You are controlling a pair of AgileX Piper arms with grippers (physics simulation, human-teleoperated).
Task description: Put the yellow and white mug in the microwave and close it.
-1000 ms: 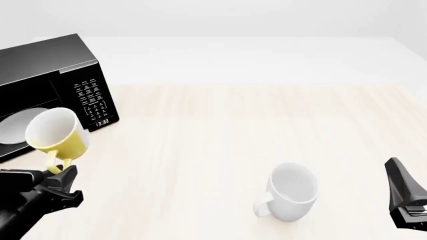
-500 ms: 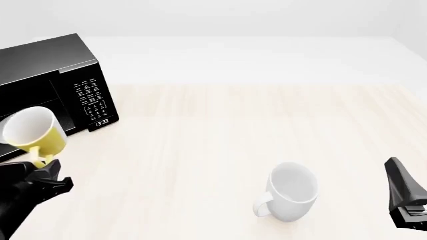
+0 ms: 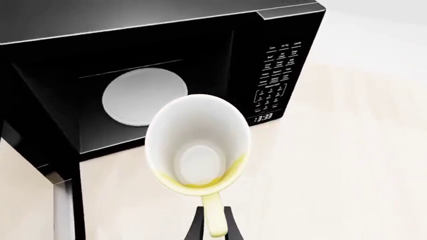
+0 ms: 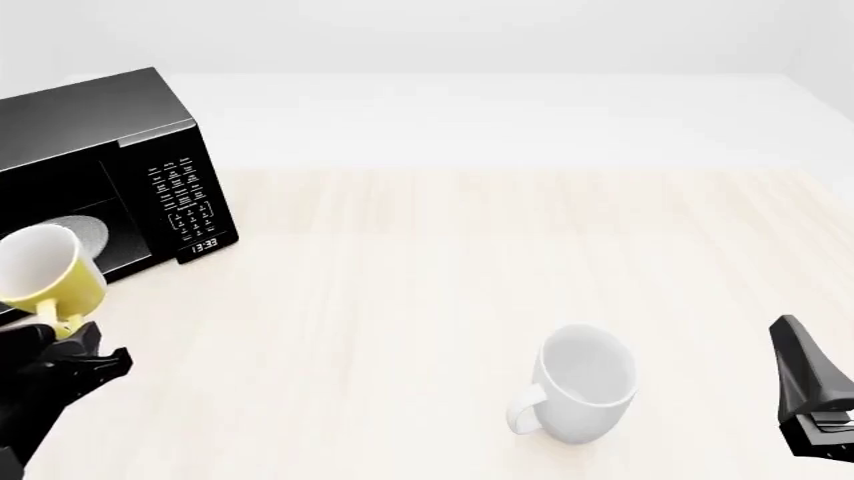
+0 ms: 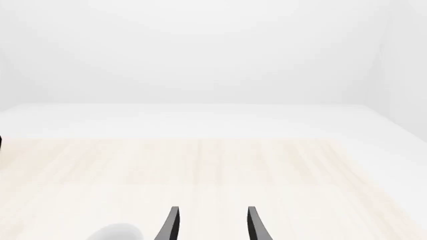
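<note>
The left pincer [image 4: 60, 335] pinches the yellow mug [image 4: 47, 270] by its handle, holding it off the desk [image 4: 441, 260] just before the open microwave [image 3: 167, 55]. The white plate [image 3: 143, 96] inside is bare, so placing the mug and shutting the door both remain. The right pincer [image 5: 210, 222] hangs spread and idle, near the white mug [image 4: 581, 385].

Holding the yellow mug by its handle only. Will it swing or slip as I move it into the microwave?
The yellow mug hangs off its handle, pinched by the left gripper, so it may pivot. It looks rigid and glossy, probably slippery. Empty inside, so likely light.
</note>
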